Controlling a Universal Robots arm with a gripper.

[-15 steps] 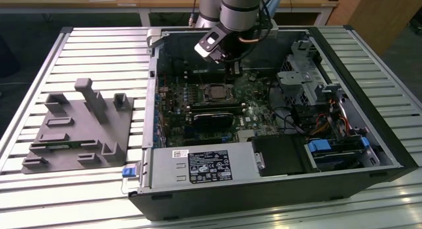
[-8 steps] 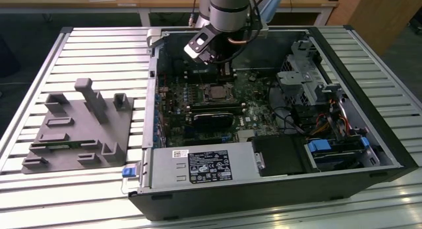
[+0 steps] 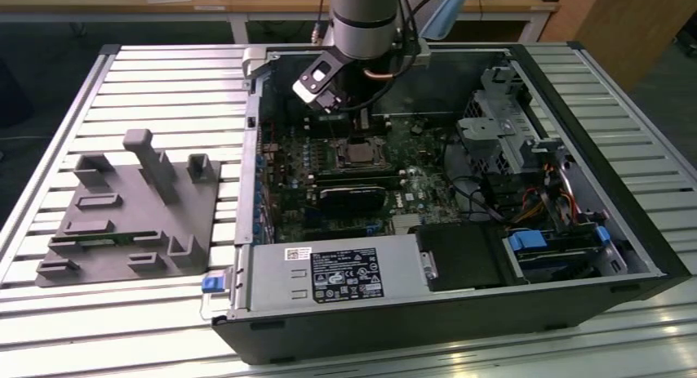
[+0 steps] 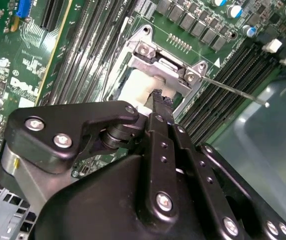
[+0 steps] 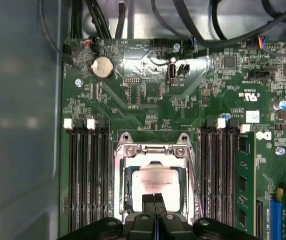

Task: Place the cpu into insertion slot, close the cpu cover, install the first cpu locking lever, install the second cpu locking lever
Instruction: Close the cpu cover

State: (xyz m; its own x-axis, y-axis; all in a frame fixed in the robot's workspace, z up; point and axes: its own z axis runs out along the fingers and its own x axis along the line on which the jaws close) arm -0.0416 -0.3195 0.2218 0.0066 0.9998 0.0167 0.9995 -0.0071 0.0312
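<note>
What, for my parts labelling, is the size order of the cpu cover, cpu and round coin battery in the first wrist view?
1. cpu cover, the outer frame.
2. cpu, inside its window.
3. coin battery, clearly smallest.
All sit on one board, so nearness hardly skews this.

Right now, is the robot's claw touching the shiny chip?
Cannot tell. In the first wrist view the gripper overlaps the cpu, but no gap or contact shows plainly.
</note>
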